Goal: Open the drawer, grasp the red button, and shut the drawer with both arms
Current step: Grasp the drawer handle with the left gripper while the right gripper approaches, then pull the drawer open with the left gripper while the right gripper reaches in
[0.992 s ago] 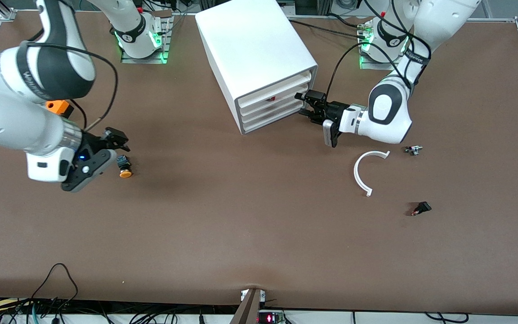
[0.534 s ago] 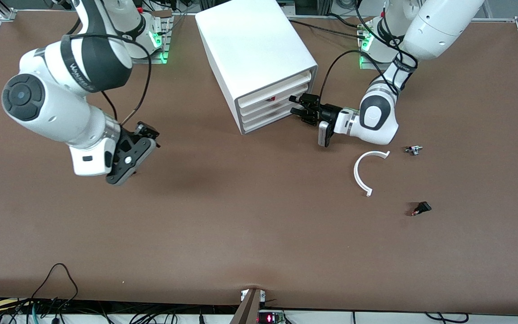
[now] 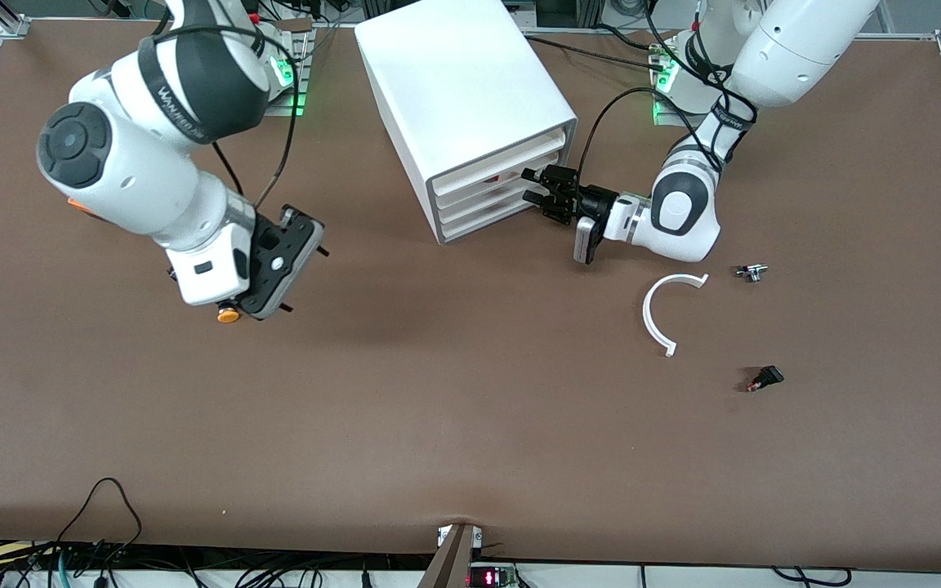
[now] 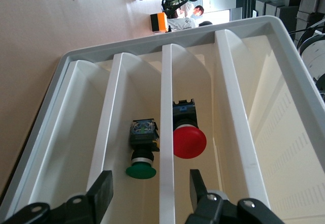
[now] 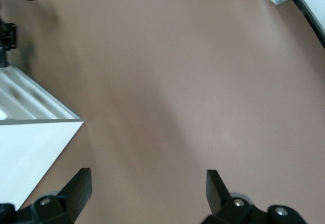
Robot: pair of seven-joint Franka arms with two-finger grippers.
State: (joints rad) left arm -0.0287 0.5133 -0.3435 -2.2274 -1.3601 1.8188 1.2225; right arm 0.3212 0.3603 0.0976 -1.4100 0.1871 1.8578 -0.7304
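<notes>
in the drawer [image 4: 284, 82], the red-capped button [image 4: 188, 135] lies before the left gripper's [image 4: 150, 193] open fingers [image 4: 101, 193].

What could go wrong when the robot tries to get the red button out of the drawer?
1. The left hand has its open fingers astride a divider, so it might bump that wall, or close on the green button beside the red button.
2. The right hand, open above the table, has an orange-yellow button far below its wrist and might knock it only if it came down there.
</notes>
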